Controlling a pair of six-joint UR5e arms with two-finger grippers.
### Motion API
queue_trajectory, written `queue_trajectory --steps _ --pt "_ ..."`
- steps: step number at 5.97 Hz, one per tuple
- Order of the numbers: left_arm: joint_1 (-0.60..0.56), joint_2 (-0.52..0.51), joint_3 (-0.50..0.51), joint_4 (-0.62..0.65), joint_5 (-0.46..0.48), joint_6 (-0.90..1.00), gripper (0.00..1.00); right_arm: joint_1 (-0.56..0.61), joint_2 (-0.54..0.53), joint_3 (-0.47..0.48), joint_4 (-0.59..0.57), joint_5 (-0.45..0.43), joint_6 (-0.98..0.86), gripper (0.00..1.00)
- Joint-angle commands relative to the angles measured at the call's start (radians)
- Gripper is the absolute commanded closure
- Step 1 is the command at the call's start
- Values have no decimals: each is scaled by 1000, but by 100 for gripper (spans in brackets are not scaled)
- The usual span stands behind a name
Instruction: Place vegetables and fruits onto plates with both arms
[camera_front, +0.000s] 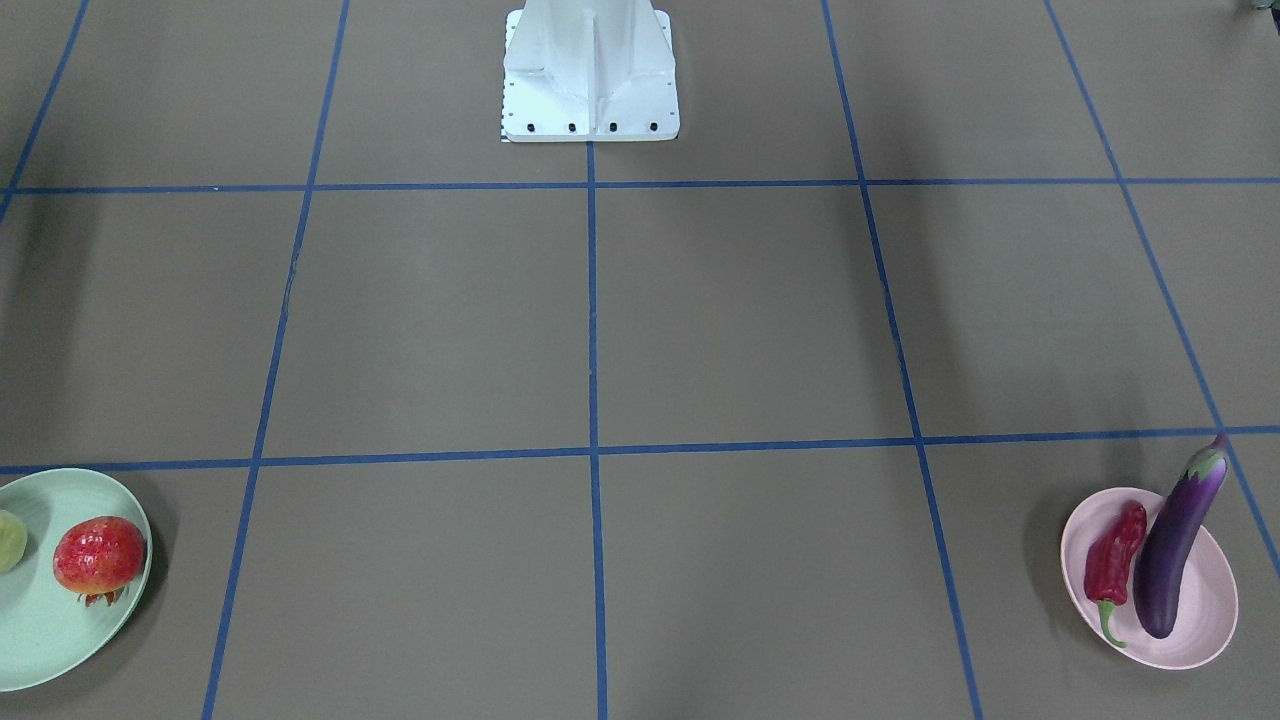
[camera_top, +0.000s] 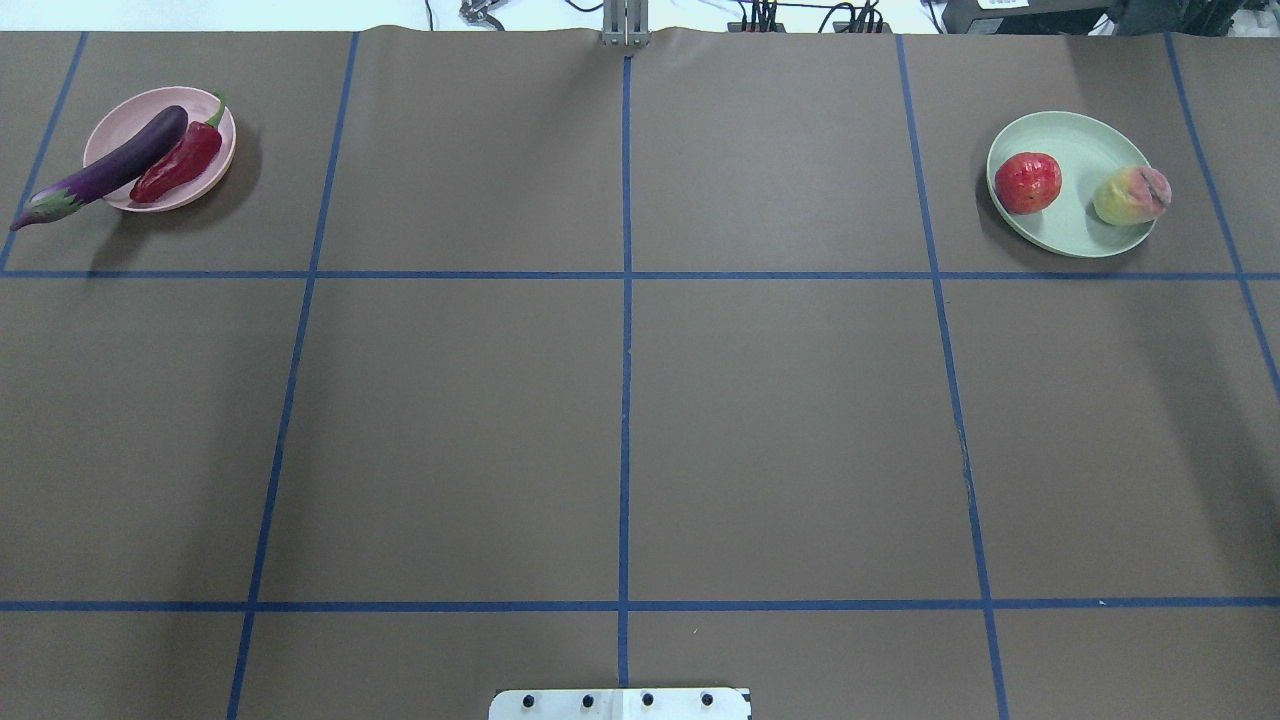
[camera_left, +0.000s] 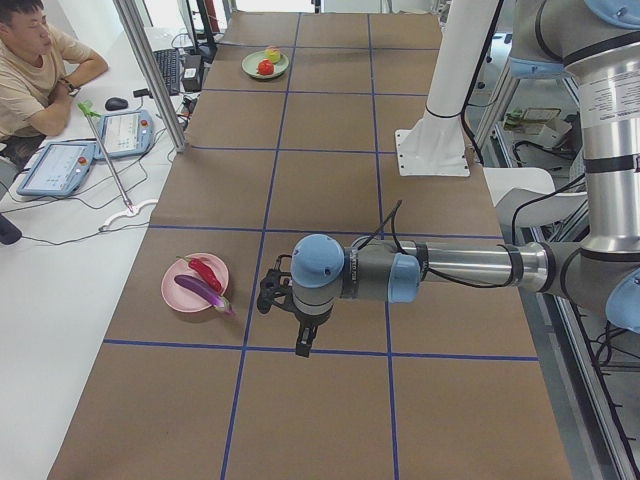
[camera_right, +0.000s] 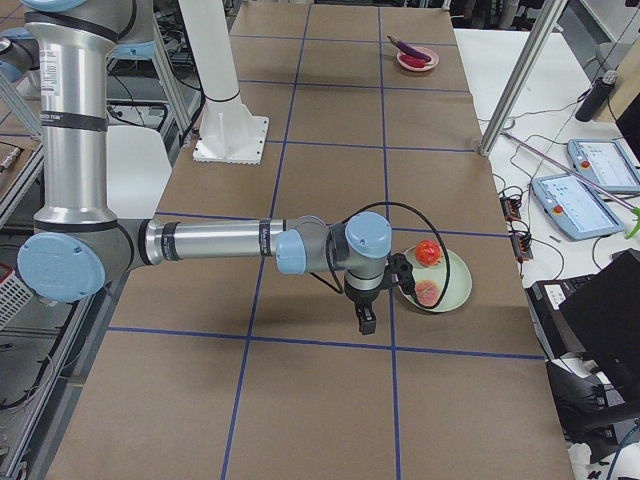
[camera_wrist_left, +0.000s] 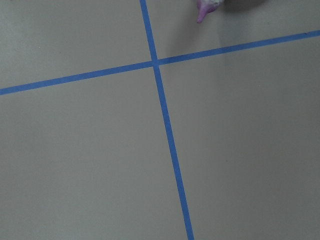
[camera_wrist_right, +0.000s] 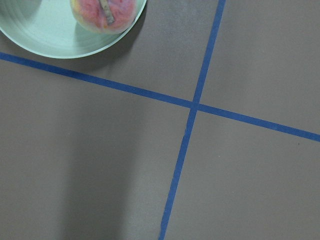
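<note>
The purple eggplant (camera_top: 105, 170) and the red chili pepper (camera_top: 180, 165) lie on the pink plate (camera_top: 160, 105) at the far left; the eggplant's cap sticks out over the rim. On the green plate (camera_top: 1075, 225) at the far right rest the pomegranate (camera_top: 1027, 182) and the peach (camera_top: 1130, 195). My left gripper (camera_left: 303, 348) hangs over the table just right of the pink plate (camera_left: 180, 297), apart from it. My right gripper (camera_right: 367, 322) hangs beside the green plate (camera_right: 455, 290). Both grippers show only in the side views, and both are open.
The white base block (camera_top: 620, 703) stands at the table's near edge. Blue tape lines grid the brown table cover. A person (camera_left: 40, 60) sits at a side desk with tablets (camera_left: 60, 165). An aluminium post (camera_left: 150, 70) stands by the table's edge.
</note>
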Motion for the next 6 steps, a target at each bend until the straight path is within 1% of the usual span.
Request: queue_trajectory --steps 1,2,3,6 --pt "12 -3 -1 96 35 2 0 0 -3 5 0 0 0 0" --pt "-3 7 -1 100 50 2 0 0 -3 16 -2 1 0 0" --pt "-5 -2 2 94 43 -1 0 3 -4 42 -14 2 9 0" --pt "-6 -11 19 89 43 -2 0 28 -11 40 -18 -5 38 0"
